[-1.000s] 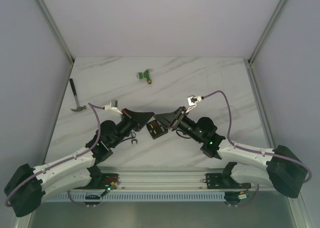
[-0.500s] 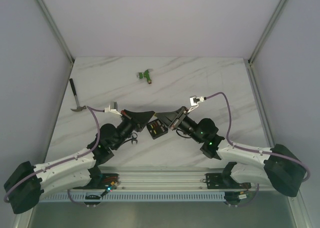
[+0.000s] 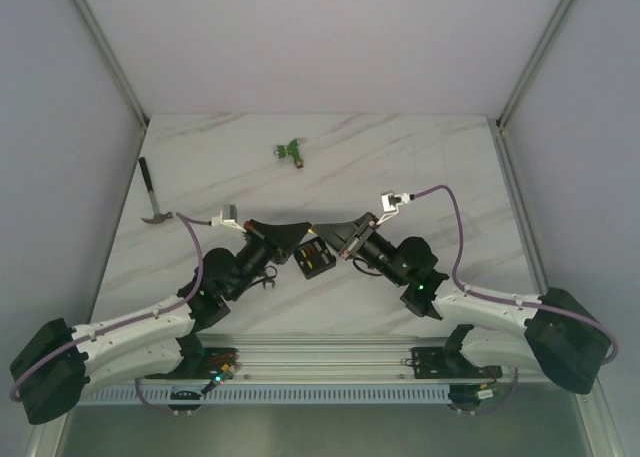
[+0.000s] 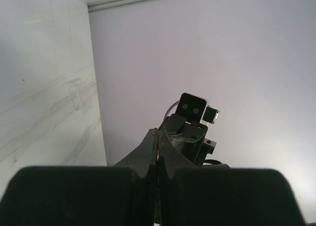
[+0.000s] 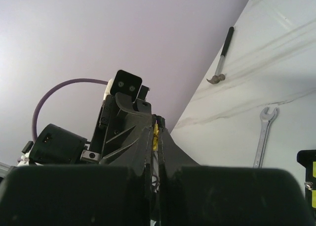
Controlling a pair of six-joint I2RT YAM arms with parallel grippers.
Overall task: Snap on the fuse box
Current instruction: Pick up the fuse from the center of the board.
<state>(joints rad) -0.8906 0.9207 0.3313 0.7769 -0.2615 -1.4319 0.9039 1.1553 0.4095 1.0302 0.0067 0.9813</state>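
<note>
Pincers of both arms are pressed shut, their tips pointed at each other over the fuse box. On the left pincer [image 3: 297,239] the two fingers lie flat together with a thin yellowish sliver showing in the seam between them, as its own wrist view shows. The right pincer [image 3: 323,239] is closed the same way. In its wrist view a thin yellow sliver [image 5: 155,133] sits in the seam near the tips, and what it is cannot be told. Each wrist view shows the other pincer just beyond its own tips; whether the two touch is unclear.

The fuse box [image 3: 316,261] is a small black square with orange and yellow showing inside. It lies flat on the worktop [image 3: 420,167], a little toward 6 o'clock from the middle and right under the spot where the tips meet. They cover its 12 o'clock edge from above, and neither one rests on it. The state of its lid cannot be made out.

A small wrench [image 3: 268,284] lies just beside the box at 8 o'clock, partly under the left arm. A green connector [image 3: 292,151] sits well apart at 12 o'clock, toward the far edge. A hammer [image 3: 152,192] lies at 10 o'clock by the left edge of the worktop, its head at the 6 o'clock end.
</note>
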